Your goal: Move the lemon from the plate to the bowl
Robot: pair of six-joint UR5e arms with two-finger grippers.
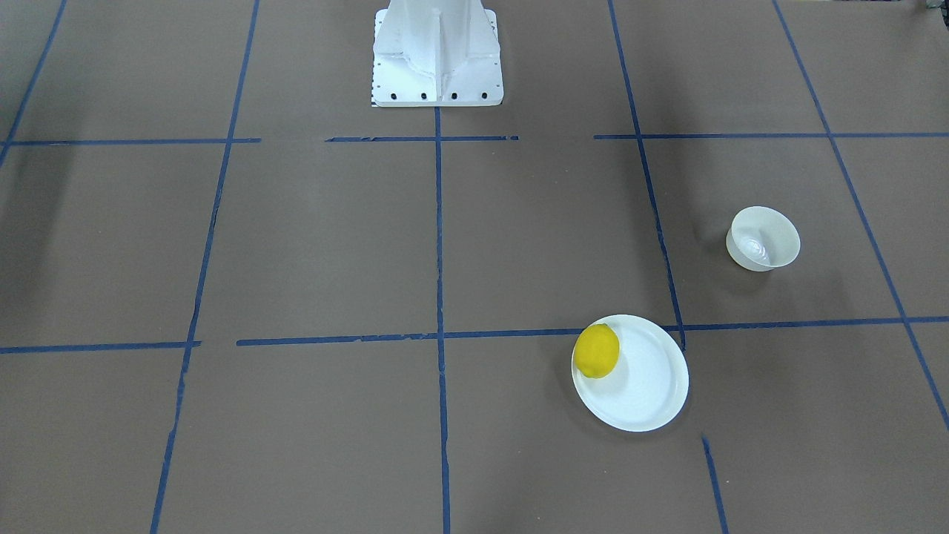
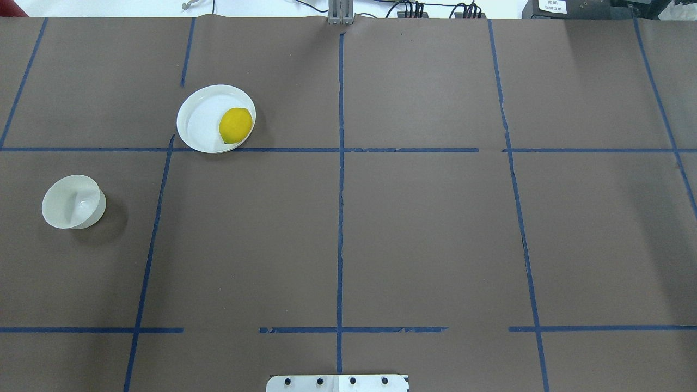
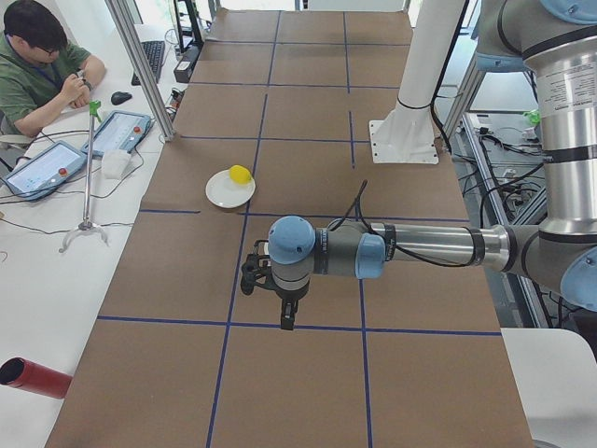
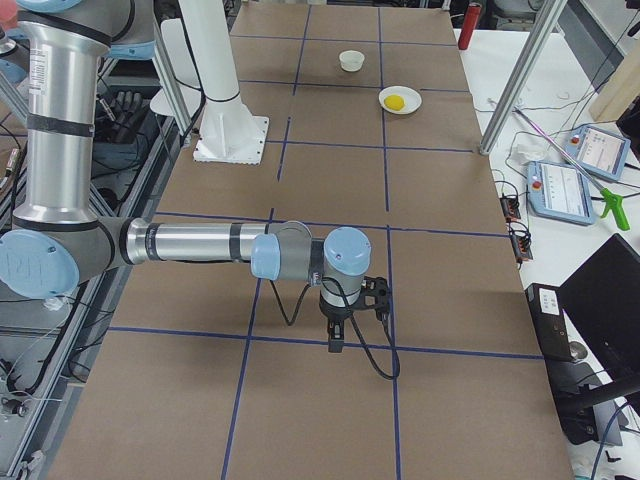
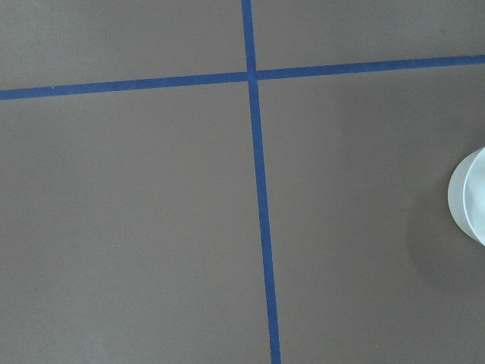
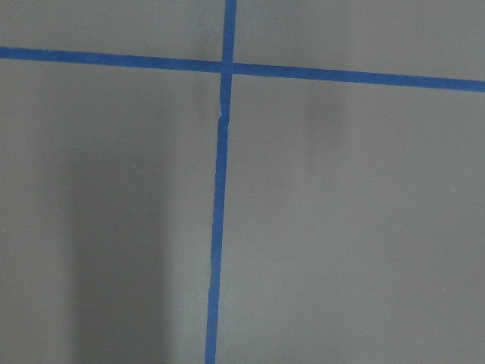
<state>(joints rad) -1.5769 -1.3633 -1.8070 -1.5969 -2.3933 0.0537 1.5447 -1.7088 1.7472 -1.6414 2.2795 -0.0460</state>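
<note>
The lemon [image 1: 597,351] lies on the plate [image 1: 645,386], against its rim on the side toward the table's middle; it also shows in the overhead view [image 2: 235,125] on the plate [image 2: 201,120]. The empty bowl [image 1: 764,239] stands apart on the robot's left side [image 2: 72,201]; its edge shows in the left wrist view [image 5: 470,197]. My left gripper [image 3: 287,317] hangs over the table near the bowl's end. My right gripper [image 4: 335,340] hangs over the opposite end. Both show only in side views, so I cannot tell whether they are open or shut.
The white robot pedestal [image 1: 437,55] stands at the table's middle edge. Blue tape lines cross the brown table cover. An operator [image 3: 37,65] sits at a side bench with tablets [image 3: 117,133]. A red cylinder [image 3: 33,377] lies beside the table's end.
</note>
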